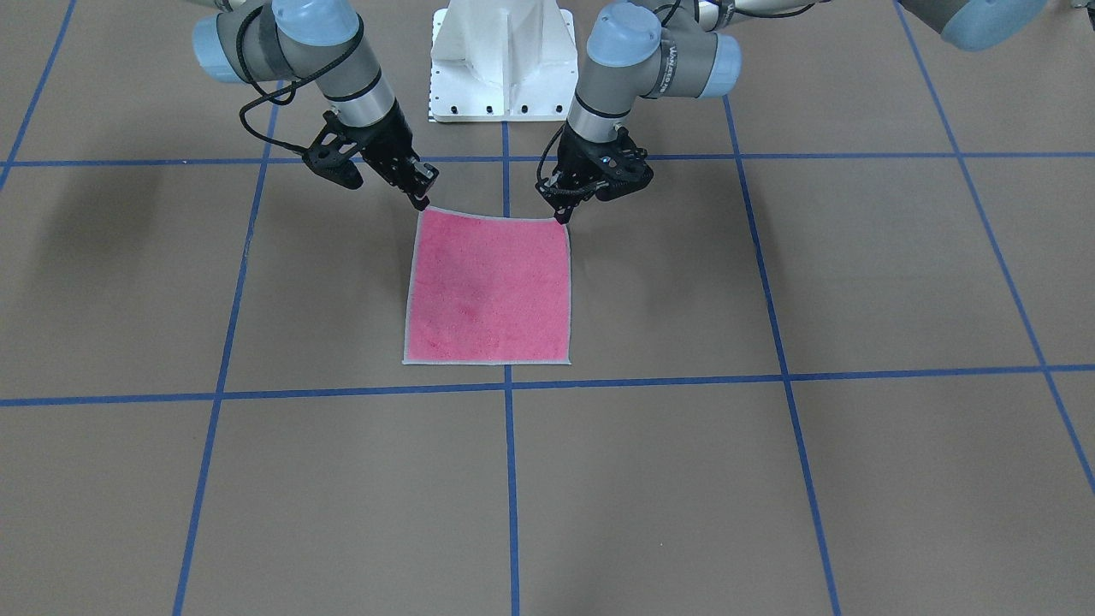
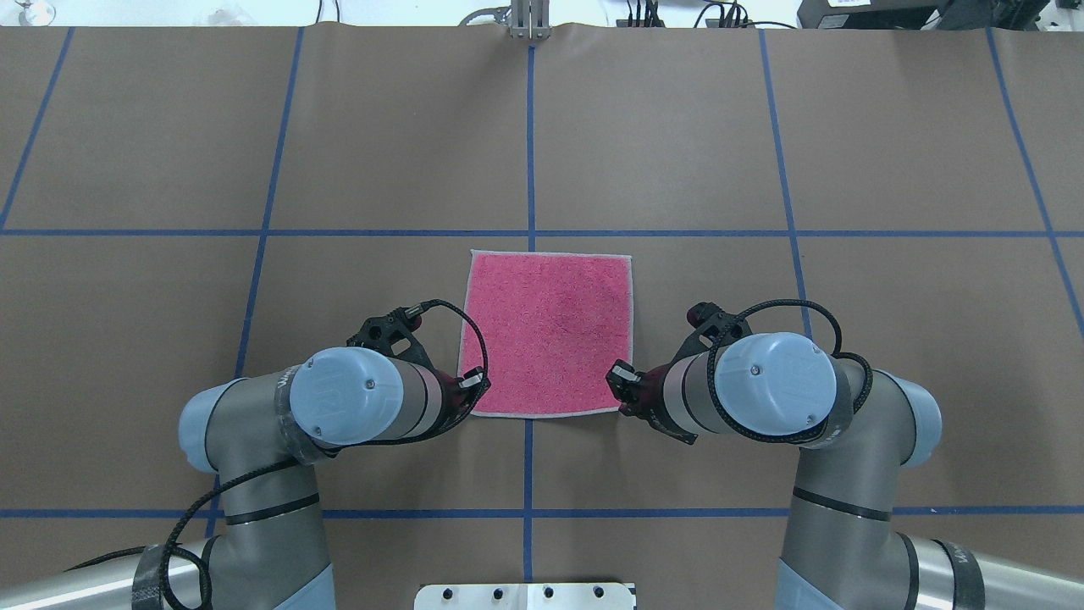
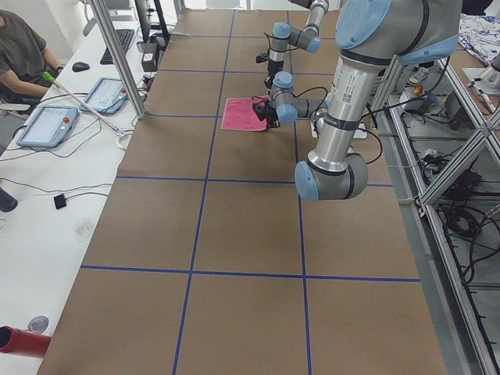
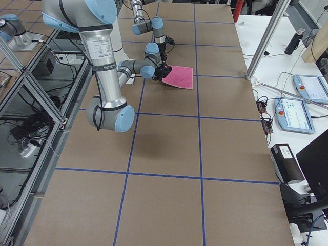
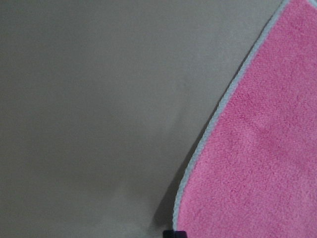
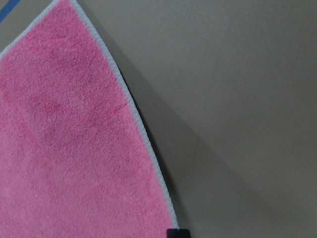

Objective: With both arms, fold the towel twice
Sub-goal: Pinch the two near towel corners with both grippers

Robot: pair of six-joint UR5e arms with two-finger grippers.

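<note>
The left arm and the right arm mirror each other. Each reaches forward, then bends inward toward the middle, with its last blue-capped joint turned upward. In the side views both elbows stand high and the forearms drop steeply.

The left gripper tilts down and inward, its fingers pinched together on the near left corner of the towel. The right gripper slants the opposite way, its fingers closed on the near right corner. The two grippers sit low, level with each other and apart by the towel's width.
</note>
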